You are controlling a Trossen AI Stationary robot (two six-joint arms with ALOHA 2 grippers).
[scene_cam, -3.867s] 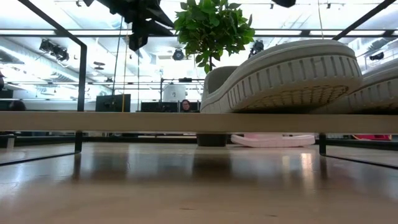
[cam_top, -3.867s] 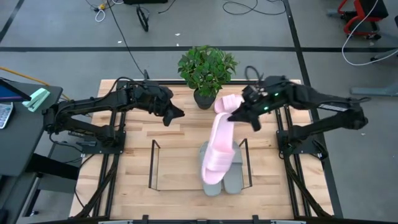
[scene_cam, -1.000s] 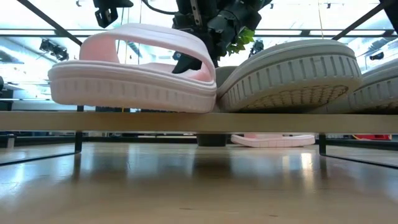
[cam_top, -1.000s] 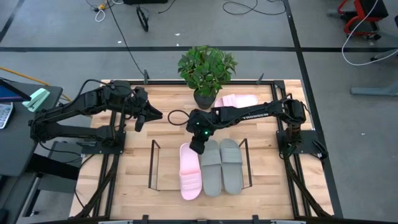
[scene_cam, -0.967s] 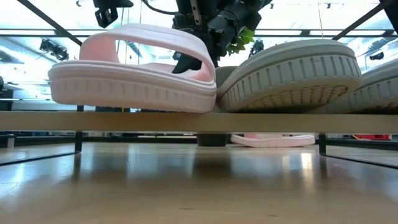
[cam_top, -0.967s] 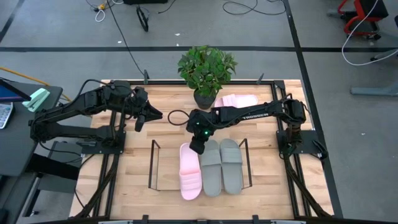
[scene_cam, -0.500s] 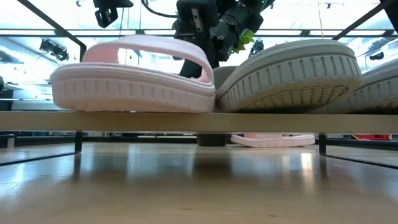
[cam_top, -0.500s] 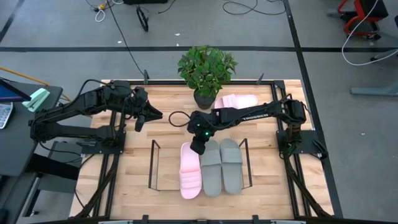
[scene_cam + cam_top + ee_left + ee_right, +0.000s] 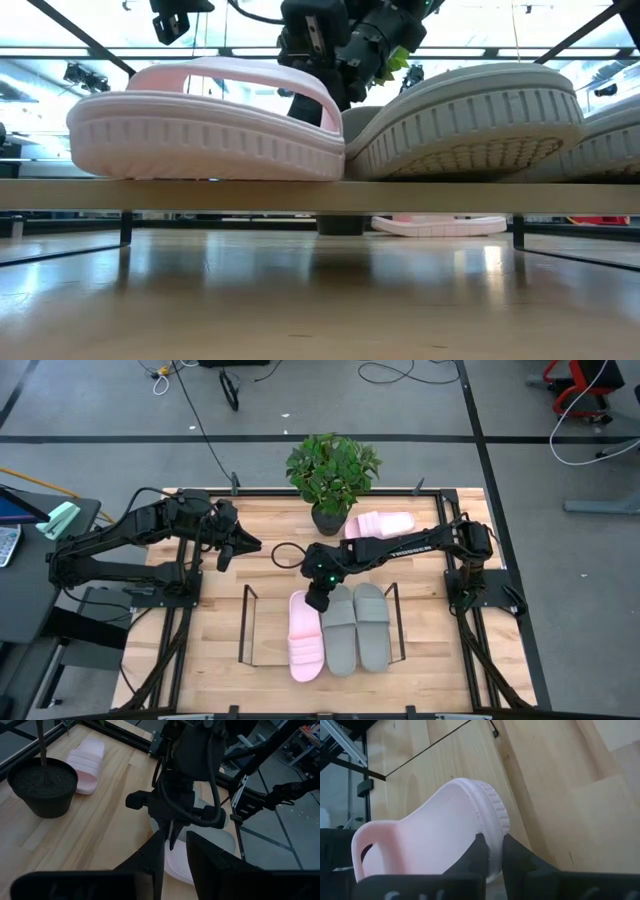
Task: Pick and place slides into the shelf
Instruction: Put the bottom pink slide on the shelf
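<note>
High view: right claw point(image 9: 317, 598) pinching the heel end of a pale pink foam slide point(image 9: 305, 635) that's sitting in the low black wire shelf point(image 9: 246, 622).
So the fingers are nearly together, clamped on the slide's rim, and the right wrist view shows the same rim squeezed between them. That pink one lies just beside the grey foam pair point(image 9: 360, 627), which is already on the shelf to its right, all three in a row. Second pink slide point(image 9: 380, 523) is still out on the wooden desk point(image 9: 270, 575) right by the potted green plant point(image 9: 332, 470). Left claw point(image 9: 243, 546) hangs above the desk's left side, well apart from the shelf, fingers slightly open with nothing in them.
</note>
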